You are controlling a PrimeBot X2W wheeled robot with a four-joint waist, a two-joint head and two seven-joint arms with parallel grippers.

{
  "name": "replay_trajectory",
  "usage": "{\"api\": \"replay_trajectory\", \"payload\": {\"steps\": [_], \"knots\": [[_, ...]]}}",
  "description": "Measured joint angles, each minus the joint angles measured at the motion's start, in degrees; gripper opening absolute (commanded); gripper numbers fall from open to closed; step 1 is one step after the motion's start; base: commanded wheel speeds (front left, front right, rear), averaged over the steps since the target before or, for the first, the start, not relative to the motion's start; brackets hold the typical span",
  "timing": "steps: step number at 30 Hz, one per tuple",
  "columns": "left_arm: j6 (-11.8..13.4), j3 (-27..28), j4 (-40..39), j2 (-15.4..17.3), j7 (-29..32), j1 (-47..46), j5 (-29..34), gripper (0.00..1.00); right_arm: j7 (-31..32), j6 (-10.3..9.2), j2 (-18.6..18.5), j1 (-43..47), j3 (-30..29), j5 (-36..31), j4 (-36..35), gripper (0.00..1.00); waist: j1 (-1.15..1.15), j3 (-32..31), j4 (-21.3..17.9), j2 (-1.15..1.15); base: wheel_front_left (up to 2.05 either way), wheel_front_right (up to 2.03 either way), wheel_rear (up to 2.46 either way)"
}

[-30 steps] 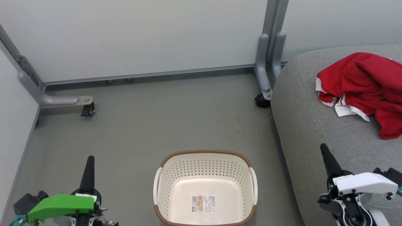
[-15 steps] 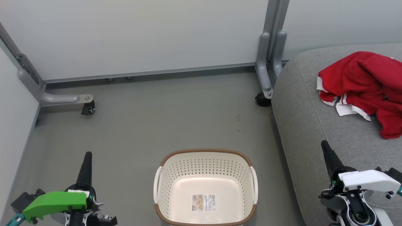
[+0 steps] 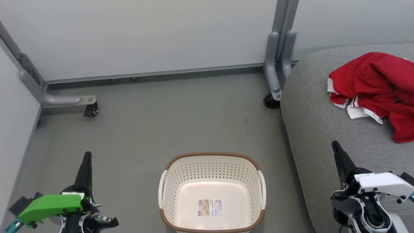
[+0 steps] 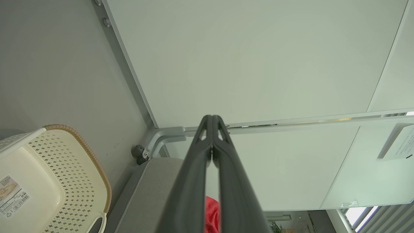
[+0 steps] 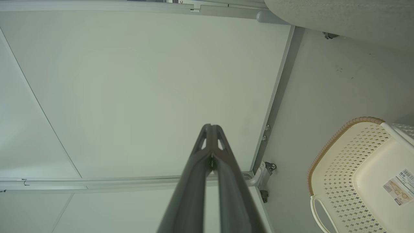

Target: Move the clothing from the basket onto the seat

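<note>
Red clothing (image 3: 375,84) with white trim lies crumpled on the grey seat (image 3: 317,123) at the right; a sliver of the clothing (image 4: 212,216) shows between the left fingers in the left wrist view. The cream basket (image 3: 212,174) with a brown rim stands on the floor at bottom centre, holding nothing but a paper label (image 3: 210,208). My left gripper (image 3: 86,156) is shut and empty, left of the basket. Over the seat's front edge, right of the basket, my right gripper (image 3: 334,144) is shut and empty. The basket (image 4: 48,181) (image 5: 362,174) appears in both wrist views.
Pale partition walls stand behind and at the left. Their grey metal feet with castors rest on the floor at the back left (image 3: 91,111) and beside the seat (image 3: 270,102). The grey floor (image 3: 168,123) stretches between the partitions and the basket.
Both grippers have slid slightly higher and outward in the head view, staying shut. The whole picture has shifted a little, so the camera moved. Clothing and basket lie as before.
</note>
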Motion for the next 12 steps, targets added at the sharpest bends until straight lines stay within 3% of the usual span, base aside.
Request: {"api": "replay_trajectory", "payload": {"steps": [12], "knots": [[-0.3,0.9,0.5,-0.1,1.2,-0.8,-4.1,0.00,1.3,0.00,0.3,-0.9,-0.8,4.1,0.2,0.00,0.00,0.3,0.1,0.00,0.00,0.00,0.00]]}}
